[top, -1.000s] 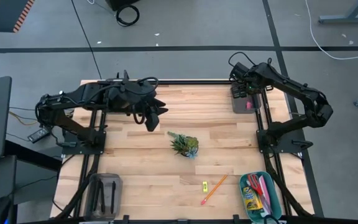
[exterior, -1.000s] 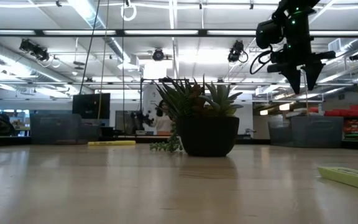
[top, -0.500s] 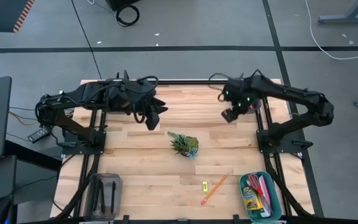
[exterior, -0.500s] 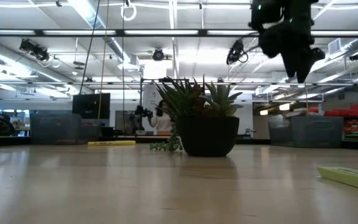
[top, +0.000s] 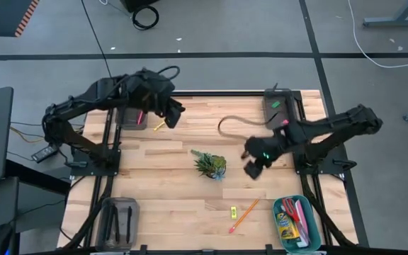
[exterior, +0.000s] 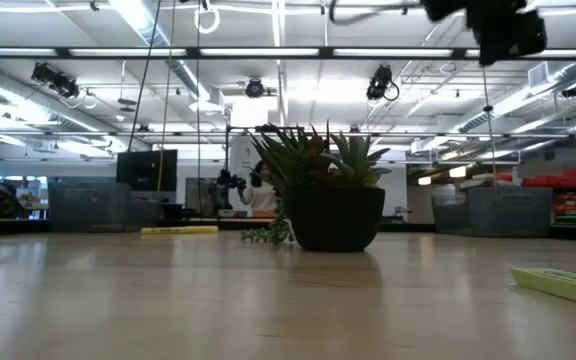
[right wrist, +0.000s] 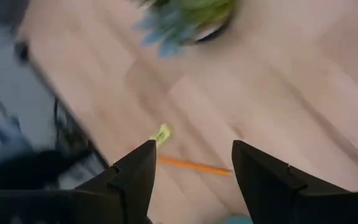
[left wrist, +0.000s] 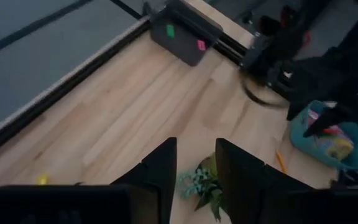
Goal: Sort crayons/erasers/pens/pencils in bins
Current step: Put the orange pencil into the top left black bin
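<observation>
My right gripper [top: 252, 168] hangs open over the table, just right of the potted plant [top: 210, 164], with nothing between its fingers [right wrist: 135, 180]. Beyond it lie a yellow eraser [right wrist: 161, 134] and an orange pencil [right wrist: 194, 165] flat on the wood near the front edge [top: 244, 216]. My left gripper [top: 172, 113] hovers open and holding nothing at the far left, beside a dark grey bin [top: 132, 117] that holds a pink stick. A green and a pink eraser lie in the far right dark bin [left wrist: 185, 34]. The teal bin [top: 296, 223] holds the crayon box. Black pens lie in the translucent bin [top: 119, 219].
The plant stands mid-table between both arms. A small yellow piece [top: 156, 126] lies on the wood by the far left bin. A loose cable [top: 229, 124] loops over the table behind my right arm. Bare wood lies left of the plant.
My right gripper has swung from the far right bin toward the near edge and the table's middle, turning as it went, and now hangs right of the plant, still open. My left gripper has drifted toward the far edge, uncovering the far left bin.
</observation>
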